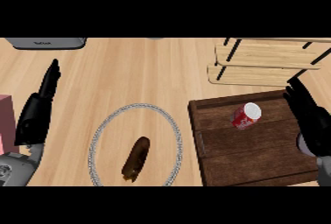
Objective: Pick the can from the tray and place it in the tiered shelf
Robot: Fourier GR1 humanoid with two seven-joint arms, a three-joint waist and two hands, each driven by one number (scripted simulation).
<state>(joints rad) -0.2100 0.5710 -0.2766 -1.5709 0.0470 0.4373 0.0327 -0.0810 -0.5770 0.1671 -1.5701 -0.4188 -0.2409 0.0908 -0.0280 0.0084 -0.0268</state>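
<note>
I see the tray [258, 148] at the right with the can [246, 115] upright on its far part, and the tiered shelf [271, 61] standing behind it. Left of the tray is a plate [97, 135] with an oblong item [135, 158] on it. My left hand [35, 118] rests at the left edge, my right hand [310, 118] over the tray's right side.

Pale wooden counter top [149, 74] with lengthwise grain, evenly lit, filling the whole view. Grey metal appliance [47, 43] cut off by the top edge at far left. Pink block [6, 114] cut by the left edge. Ring-shaped grey wire outline [134, 144] lying flat near the middle, long brown object [136, 158] inside it.
</note>
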